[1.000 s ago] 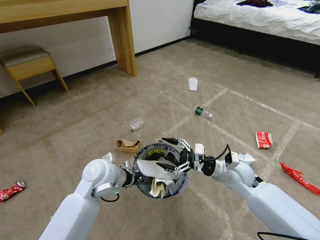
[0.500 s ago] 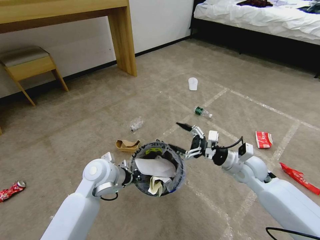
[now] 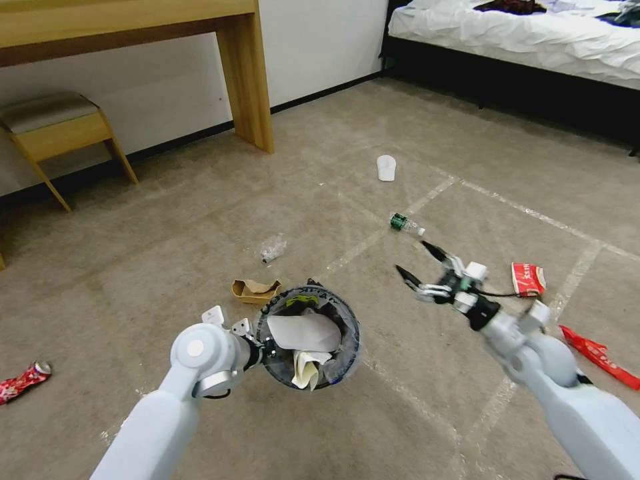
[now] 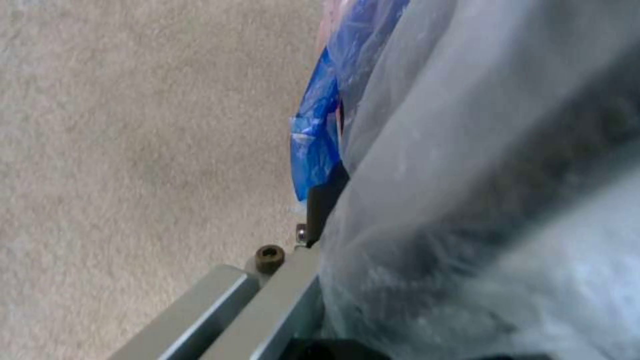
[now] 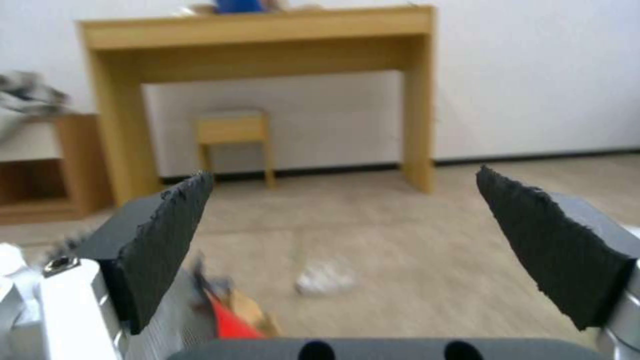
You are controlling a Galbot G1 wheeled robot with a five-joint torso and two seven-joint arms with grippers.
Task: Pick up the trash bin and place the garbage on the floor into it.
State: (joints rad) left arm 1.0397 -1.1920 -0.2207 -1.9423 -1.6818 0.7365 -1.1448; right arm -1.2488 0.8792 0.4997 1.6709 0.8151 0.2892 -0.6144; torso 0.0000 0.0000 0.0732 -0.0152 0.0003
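Observation:
The trash bin (image 3: 343,319), round and lined with a clear bag, hangs above the floor (image 3: 200,220) with white paper and other litter inside. My left gripper (image 3: 259,345) is shut on its near-left rim. In the left wrist view one of my fingers (image 4: 323,200) presses the bag's blue edge (image 4: 315,135). My right gripper (image 3: 413,259) is open and empty, right of the bin and apart from it, near a green-labelled bottle (image 3: 405,224). Its pads (image 5: 167,240) stand wide apart. Garbage lies around: a cardboard piece (image 3: 254,290), a crushed clear bottle (image 3: 272,248) and a white cup (image 3: 386,167).
A red-white wrapper (image 3: 528,279) and a long red wrapper (image 3: 597,353) lie at the right, and a crushed red can (image 3: 23,381) at the far left. A wooden desk (image 3: 247,80) and stool (image 3: 53,127) stand at the back left, a bed (image 3: 520,40) at the back right.
My open right gripper has moved from over the bin to the right and forward. The bin in my left gripper has sunk slightly and shifted to the left.

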